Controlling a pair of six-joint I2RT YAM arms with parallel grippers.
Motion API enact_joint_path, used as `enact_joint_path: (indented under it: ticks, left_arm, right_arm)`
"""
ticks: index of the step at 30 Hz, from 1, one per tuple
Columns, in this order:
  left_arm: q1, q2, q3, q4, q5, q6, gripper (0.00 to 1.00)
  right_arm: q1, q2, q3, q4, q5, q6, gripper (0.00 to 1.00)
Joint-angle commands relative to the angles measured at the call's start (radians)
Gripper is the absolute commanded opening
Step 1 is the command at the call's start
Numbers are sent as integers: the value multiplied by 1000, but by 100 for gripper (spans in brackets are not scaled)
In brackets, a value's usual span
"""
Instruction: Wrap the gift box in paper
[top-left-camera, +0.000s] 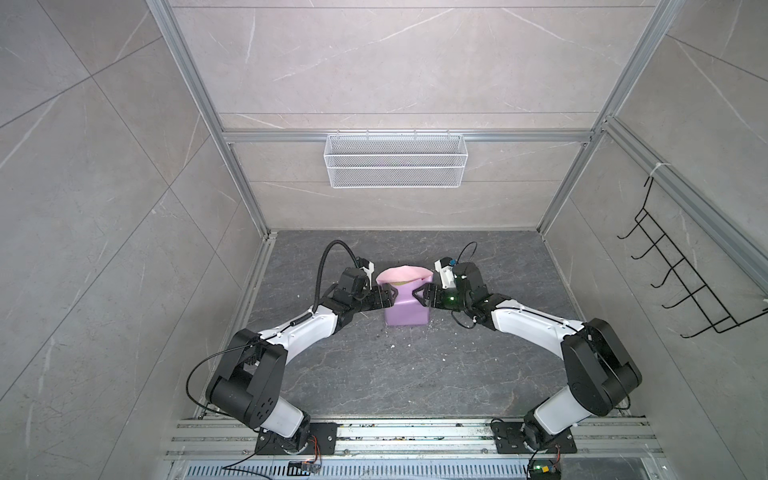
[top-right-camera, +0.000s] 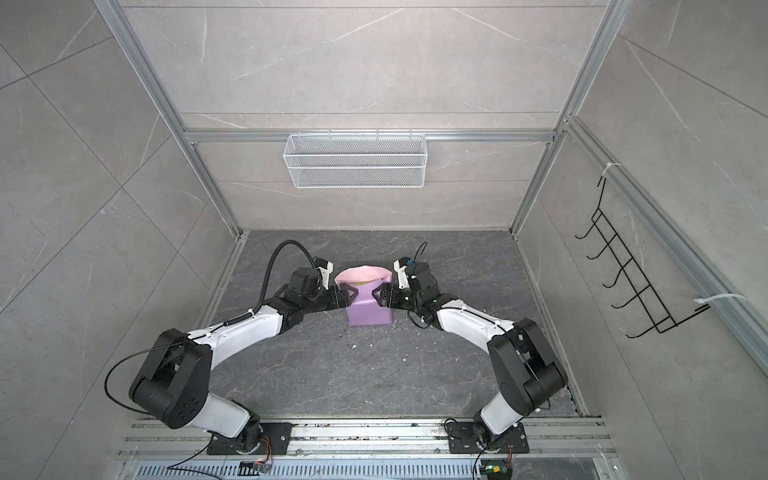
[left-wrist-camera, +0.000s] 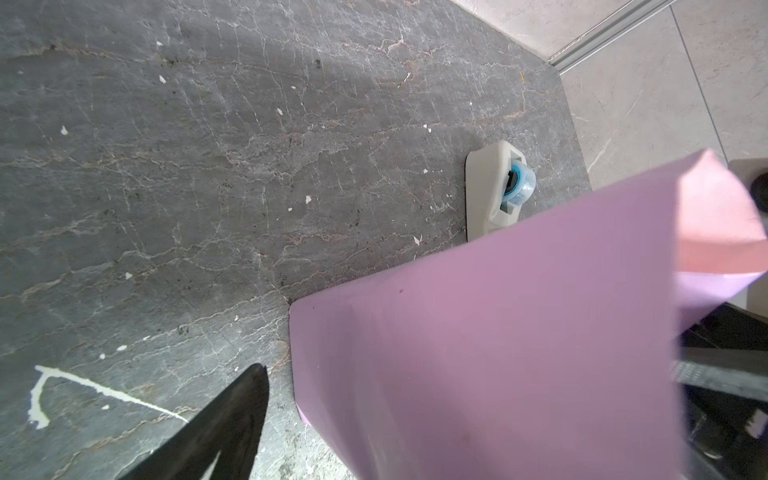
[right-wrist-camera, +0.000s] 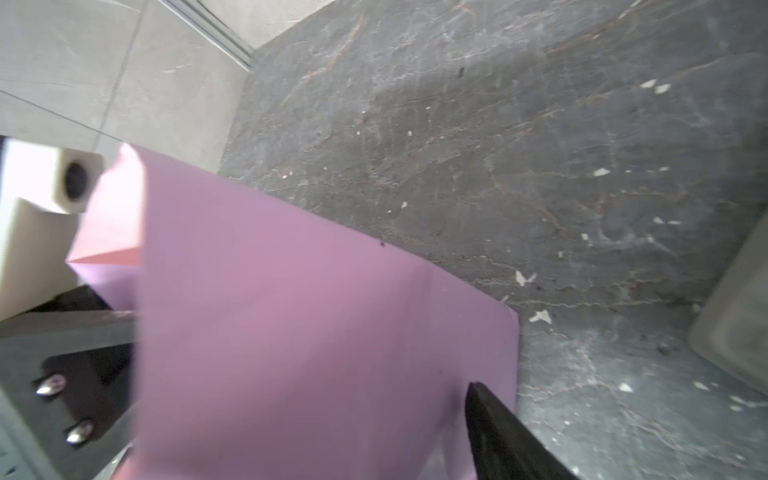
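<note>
Gift box (top-left-camera: 401, 282) part-wrapped, mid-frame
Only an olive sliver showed inside the paper (top-left-camera: 406, 312), its lilac face folded over; the upper end gaped pink, ends seemingly unsealed. Left gripper (top-left-camera: 388, 297) and right gripper (top-left-camera: 417, 296) flanked it, jaws wide.

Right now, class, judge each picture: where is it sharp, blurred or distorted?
Both top views: sharp, evenly lit, wide-lens bend splaying the frame posts. Left wrist view: tape dispenser crisp, the paper softer nearby. Right wrist view: blurred overall, worst along the paper's edge.
</note>
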Motion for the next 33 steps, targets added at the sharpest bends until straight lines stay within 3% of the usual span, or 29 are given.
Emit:
enact_joint_path:
  ticks: [1,10,17,22,28,33]
  left_arm:
    - [3,10,38,-4,-61,42,85]
    - [3,58,93,-26,-115,88,79]
    - [2,93,87,-17,-101,93,75]
    - [2,85,94,-32,-128,109,74]
    - [-28,14,96,-85,-222,149,73]
    - [-69,-8,94,-120,-299,167,61]
  right_arm:
    - [2,13,35,-82,125,-64,74]
    - [1,18,63,-128,167,-98,70]
    - [2,56,107,-110,110,-87,72]
    - [-1,64,98,-158,217,-132,66]
    - [-1,49,72,-174,243,-149,58]
    - [0,59,71,-159,213,-132,57]
